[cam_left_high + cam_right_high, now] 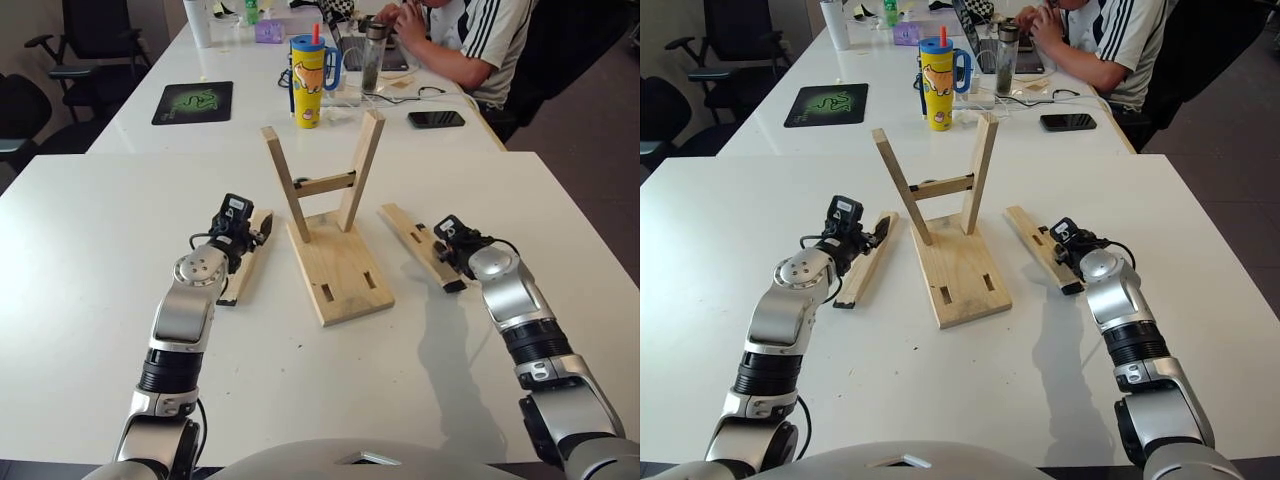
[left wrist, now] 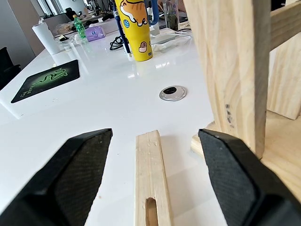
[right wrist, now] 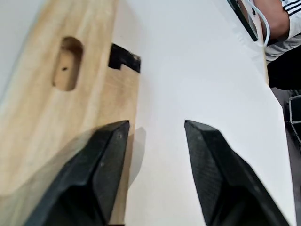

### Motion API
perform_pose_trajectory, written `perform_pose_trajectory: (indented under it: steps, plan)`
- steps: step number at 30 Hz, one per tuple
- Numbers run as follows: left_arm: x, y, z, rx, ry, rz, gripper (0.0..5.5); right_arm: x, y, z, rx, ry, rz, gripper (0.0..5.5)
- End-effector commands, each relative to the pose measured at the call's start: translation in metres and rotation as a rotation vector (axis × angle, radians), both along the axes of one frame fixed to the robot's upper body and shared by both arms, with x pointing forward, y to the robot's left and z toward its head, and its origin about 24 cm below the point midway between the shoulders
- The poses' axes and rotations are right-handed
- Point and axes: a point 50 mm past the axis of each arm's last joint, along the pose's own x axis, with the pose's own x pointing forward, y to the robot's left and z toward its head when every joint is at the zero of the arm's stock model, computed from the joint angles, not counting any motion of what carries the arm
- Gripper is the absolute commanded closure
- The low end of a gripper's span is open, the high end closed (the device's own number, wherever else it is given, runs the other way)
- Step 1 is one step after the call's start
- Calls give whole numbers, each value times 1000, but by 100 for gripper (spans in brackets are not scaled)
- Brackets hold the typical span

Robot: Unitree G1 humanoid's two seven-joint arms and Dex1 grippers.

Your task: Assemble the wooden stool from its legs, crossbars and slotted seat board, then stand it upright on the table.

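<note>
At table (image 1: 100, 250) centre: slotted seat board (image 1: 345, 275) lies flat, two legs (image 1: 285, 180) joined by crossbar (image 1: 325, 184) standing in far slots. Near slots (image 1: 327, 292) empty, likely awaiting second pair.

Left of board: loose leg (image 1: 860, 275) flat. Left gripper (image 2: 155, 134) well above it, jaws apart either side, not yet low enough to close on it.

Right of board: second loose leg (image 1: 410, 228) flat. Right gripper (image 3: 156, 125) at its near end, jaws apart, one finger over leg's edge, other over bare table. Judged not yet centred for grasp.

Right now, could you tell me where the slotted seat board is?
The seat board lies flat mid-table in the eye views, between the left gripper and the right gripper.
</note>
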Motion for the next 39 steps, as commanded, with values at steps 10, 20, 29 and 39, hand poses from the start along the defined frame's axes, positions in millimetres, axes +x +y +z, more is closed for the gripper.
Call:
perform_pose_trajectory:
  steps: [10,20,29,39]
  plan:
    - [-1,2,-1,17,1,19,210,1,10,10,172,-31,-100,332]
    - [-1,2,-3,21,9,10,210,-12,-16,-11,351,144,-241,332]
    - [-2,1,-3,33,7,4,210,-5,-19,2,360,59,-205,332]
    - [-2,-1,-3,30,9,1,210,-8,-41,-2,373,125,-238,234]
